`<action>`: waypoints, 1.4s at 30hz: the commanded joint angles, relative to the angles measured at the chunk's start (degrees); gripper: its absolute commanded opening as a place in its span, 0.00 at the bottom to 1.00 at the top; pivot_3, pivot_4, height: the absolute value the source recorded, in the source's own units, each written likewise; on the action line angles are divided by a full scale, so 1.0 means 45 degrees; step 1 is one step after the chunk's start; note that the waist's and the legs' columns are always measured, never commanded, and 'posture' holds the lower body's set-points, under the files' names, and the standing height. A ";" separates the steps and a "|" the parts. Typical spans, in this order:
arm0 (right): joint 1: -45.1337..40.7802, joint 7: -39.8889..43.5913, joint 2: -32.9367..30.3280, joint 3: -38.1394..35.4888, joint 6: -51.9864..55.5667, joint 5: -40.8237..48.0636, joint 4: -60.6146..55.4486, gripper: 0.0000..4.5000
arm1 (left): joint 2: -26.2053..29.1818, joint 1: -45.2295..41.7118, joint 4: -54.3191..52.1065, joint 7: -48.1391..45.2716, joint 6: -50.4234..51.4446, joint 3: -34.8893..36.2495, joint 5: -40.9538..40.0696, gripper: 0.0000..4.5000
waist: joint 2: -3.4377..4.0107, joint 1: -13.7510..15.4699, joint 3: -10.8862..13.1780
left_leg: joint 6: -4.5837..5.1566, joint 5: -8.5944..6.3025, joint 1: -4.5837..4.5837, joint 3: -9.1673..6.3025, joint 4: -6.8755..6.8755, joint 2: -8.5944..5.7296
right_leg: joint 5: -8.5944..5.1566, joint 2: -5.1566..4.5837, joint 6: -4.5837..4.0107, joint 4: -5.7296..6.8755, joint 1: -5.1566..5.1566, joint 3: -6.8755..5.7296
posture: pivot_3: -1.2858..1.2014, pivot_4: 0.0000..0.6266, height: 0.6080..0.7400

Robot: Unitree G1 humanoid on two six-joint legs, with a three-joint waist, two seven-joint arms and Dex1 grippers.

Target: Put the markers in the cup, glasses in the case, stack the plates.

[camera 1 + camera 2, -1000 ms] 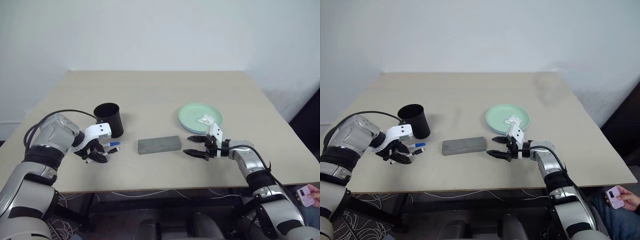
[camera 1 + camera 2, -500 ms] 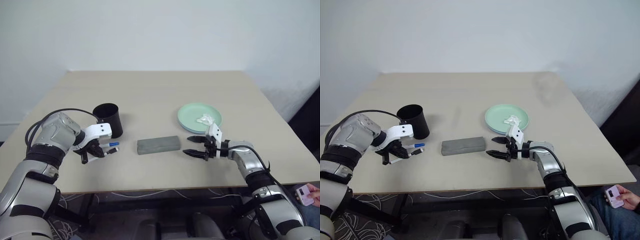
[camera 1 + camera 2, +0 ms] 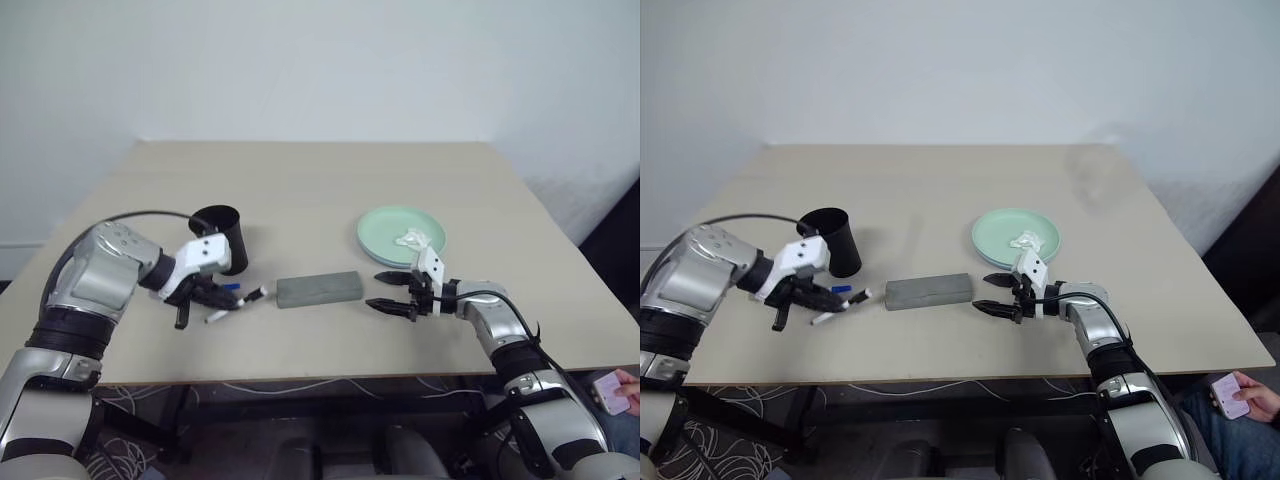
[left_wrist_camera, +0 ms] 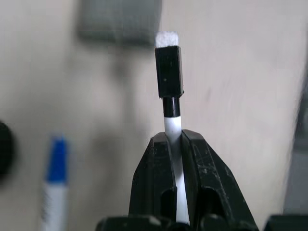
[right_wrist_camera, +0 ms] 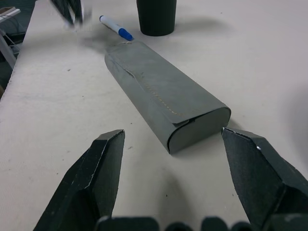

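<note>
I'm looking down on the beige tabletop (image 3: 330, 190), everything spread across its near half. Over on my right sit the plates (image 3: 400, 236), mint green on top with a sliver of the blue one showing beneath, and a small clear-whitish bundle on the top plate that could be the glasses (image 3: 410, 238), though I can't make it out well enough to be sure. Centre stage, the grey case (image 3: 318, 289) lies flat and closed, long side running left to right. The black cup (image 3: 221, 239) stands upright to its left, well apart from it.

My right gripper (image 3: 391, 293) hovers just off the case's right end, jaws spread wide with nothing between them; the wrist view has the case lying dead ahead between the two fingers.

My left gripper (image 3: 207, 301) is clamped tight on a marker (image 4: 169, 96), lifted clear of the tabletop and tilted, black-capped end poking out toward the case. The other marker (image 3: 841, 290), blue cap, lies flat on the tabletop just in front of the cup.
</note>
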 commanded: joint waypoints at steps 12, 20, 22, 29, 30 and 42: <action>-0.0324 0.0174 -0.0232 -0.0140 -0.0156 0.0067 -0.0447 0.78 | -0.3025 -0.1925 0.1239 0.8090 -0.1345 0.5686 -0.2751 0.02 | -0.0003 -0.0021 -0.0004 | -0.0001 0.0001 0.0022 0.0001 0.0005 -0.0004 | 0.0011 0.0005 0.0015 0.0015 0.0015 0.0003 | 0.52 0.00 0.86; -0.0328 0.0270 -0.0296 -0.0092 -0.0138 0.0067 -0.0497 0.78 | -0.3514 -0.0771 0.2138 0.9712 -0.3990 0.5508 -0.2170 0.02 | -0.0008 0.0025 -0.0006 | -0.0005 0.0000 0.0017 0.0005 0.0006 -0.0007 | 0.0013 0.0001 0.0013 0.0016 0.0014 0.0001 | 0.52 0.00 0.86; -0.0325 0.0279 -0.0312 -0.0098 -0.0125 0.0065 -0.0508 0.78 | -0.3668 -0.0676 0.2301 0.9889 -0.4342 0.5525 -0.2179 0.02 | -0.0013 0.0036 -0.0007 | -0.0005 0.0000 0.0010 0.0002 0.0007 -0.0009 | 0.0013 -0.0001 0.0013 0.0013 0.0015 -0.0004 | 0.52 0.00 0.86; -0.0281 0.0266 -0.0392 -0.0110 -0.0031 0.0084 -0.0624 0.78 | -0.3842 -0.0907 0.3794 1.0525 -0.5551 0.5262 -0.1700 0.02 | -0.0014 0.0010 -0.0008 | -0.0007 -0.0001 0.0016 0.0007 0.0006 -0.0007 | 0.0014 -0.0001 0.0014 0.0014 0.0014 -0.0005 | 0.52 0.00 0.86; -0.0274 0.0256 -0.0402 -0.0113 -0.0016 0.0085 -0.0638 0.78 | -0.3862 -0.0976 0.4077 1.0540 -0.5683 0.5220 -0.1670 0.02 | -0.0014 0.0011 -0.0008 | -0.0007 -0.0001 0.0016 0.0007 0.0005 -0.0005 | 0.0015 0.0001 0.0013 0.0014 0.0013 -0.0006 | 0.52 0.00 0.86; -0.0192 0.0213 -0.0436 -0.0121 0.0087 0.0086 -0.0784 0.78 | -0.3822 -0.1201 0.4674 1.0028 -0.5827 0.5048 -0.1854 0.64 | -0.0015 0.0009 -0.0008 | -0.0009 -0.0002 0.0008 0.0009 0.0006 -0.0006 | 0.0016 -0.0001 0.0015 0.0007 0.0012 -0.0010 | 0.52 0.00 0.86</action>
